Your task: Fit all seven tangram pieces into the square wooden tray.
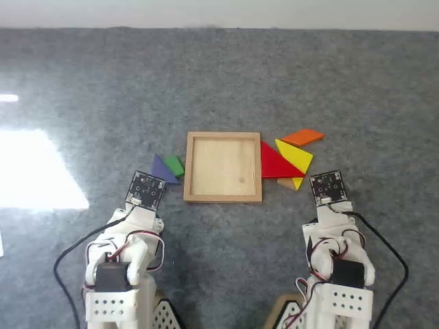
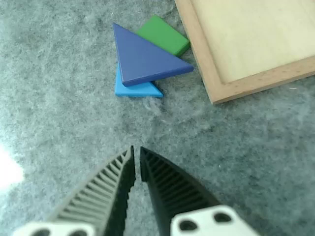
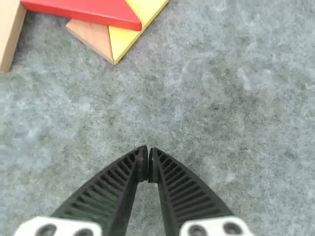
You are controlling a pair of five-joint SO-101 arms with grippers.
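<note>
Left gripper (image 2: 136, 151), pressed together, sits near of the dark blue triangular piece (image 2: 145, 61). Right gripper (image 3: 147, 151), likewise pressed together, sits near of the red triangular piece (image 3: 83, 10). The square wooden tray (image 1: 223, 198) lies between them.

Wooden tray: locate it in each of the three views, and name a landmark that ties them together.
High view: wooden tray sits mid-table, green piece on its left, red triangle on its right.
Left wrist view: its corner lies beside the green piece, beyond the left gripper.
Right wrist view: a strip of its frame lies next to the red triangle.
Shared landmark: the grey felt table.
</note>
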